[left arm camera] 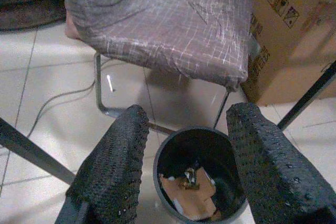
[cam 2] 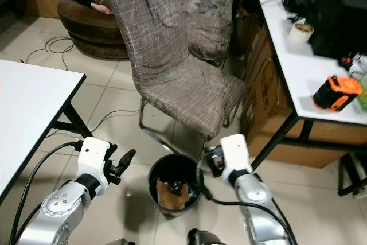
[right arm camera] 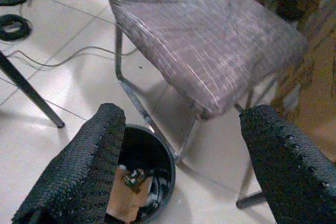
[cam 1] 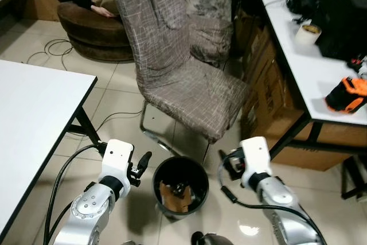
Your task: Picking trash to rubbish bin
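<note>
bin [cam 1: 180, 187] between both hands, left hand [left arm camera: 184, 177] open, right hand [right arm camera: 184, 166] open, cardboard [left arm camera: 191, 198] inside

The bin [left arm camera: 199, 179] is getting cropped at the frame's bottom edge, and the scraps [left arm camera: 190, 195] inside are looking like brown cardboard.
</note>
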